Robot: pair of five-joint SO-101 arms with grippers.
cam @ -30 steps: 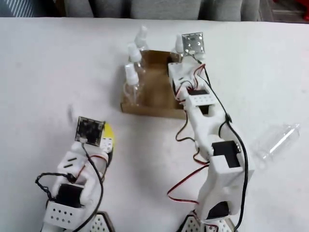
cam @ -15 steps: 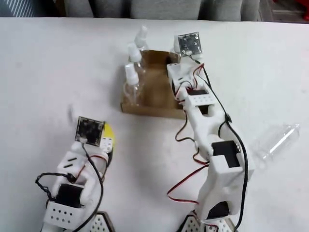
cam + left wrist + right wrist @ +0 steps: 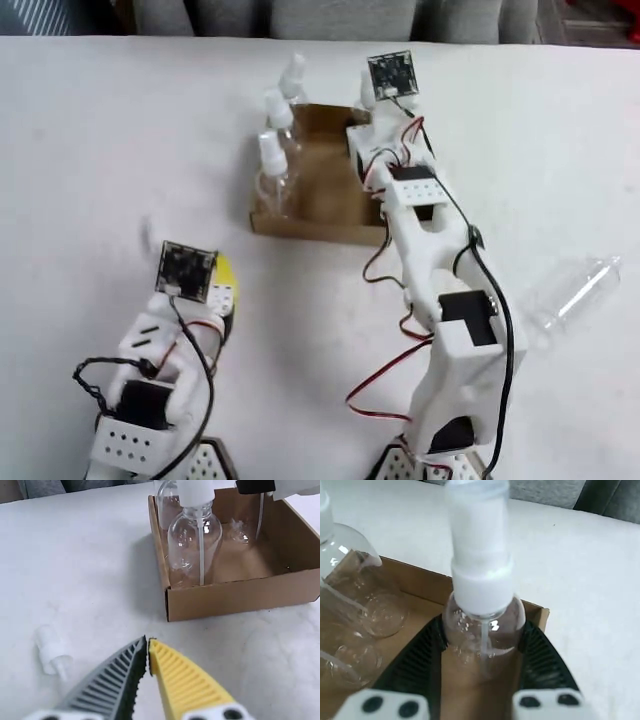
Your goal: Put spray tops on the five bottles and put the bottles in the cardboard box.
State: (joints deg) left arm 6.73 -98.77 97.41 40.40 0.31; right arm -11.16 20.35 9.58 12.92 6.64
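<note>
Reaching farther across the cardboard box [image 3: 322,190], our right hand [image 3: 482,630] is gripping a spray-topped bottle [image 3: 470,617] at its far corner, near three bottles [image 3: 272,160] standing inside. Our left hand [image 3: 148,647] is hovering closed and empty over the desk [image 3: 110,130], near a loose spray top [image 3: 50,651].
</note>
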